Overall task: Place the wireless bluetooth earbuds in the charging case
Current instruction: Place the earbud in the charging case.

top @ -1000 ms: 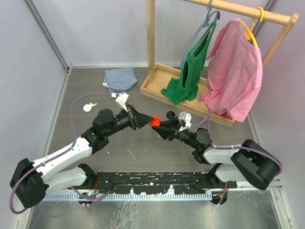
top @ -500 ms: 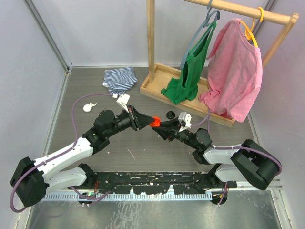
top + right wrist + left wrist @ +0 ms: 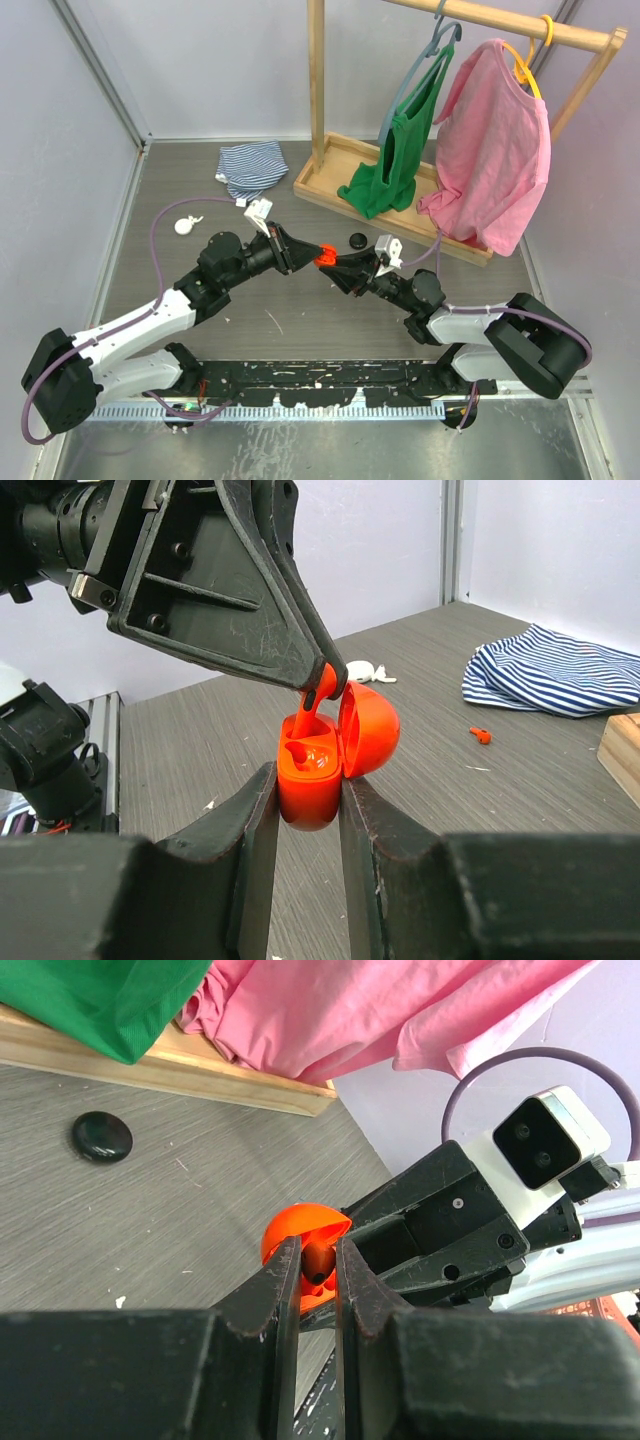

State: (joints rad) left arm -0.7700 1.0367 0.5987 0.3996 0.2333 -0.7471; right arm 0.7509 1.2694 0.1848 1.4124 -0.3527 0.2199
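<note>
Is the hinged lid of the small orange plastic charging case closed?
No, the small orange plastic charging case stands open between the right fingers, its lid tipped back.

Over at the back right stands a wooden clothes rack [image 3: 316,90], its base board [image 3: 322,186] resting on the grey bench [image 3: 300,310], and from the rail [image 3: 500,22] a pink shirt [image 3: 495,140] hangs on a yellow hanger [image 3: 530,70] with a green top [image 3: 398,165] beside it on a grey-blue hanger [image 3: 422,58], both drooping down to the base. Left of the rack, a blue-and-white striped cloth [image 3: 252,165] lies crumpled on the bench, near the back wall [image 3: 220,60].
</note>
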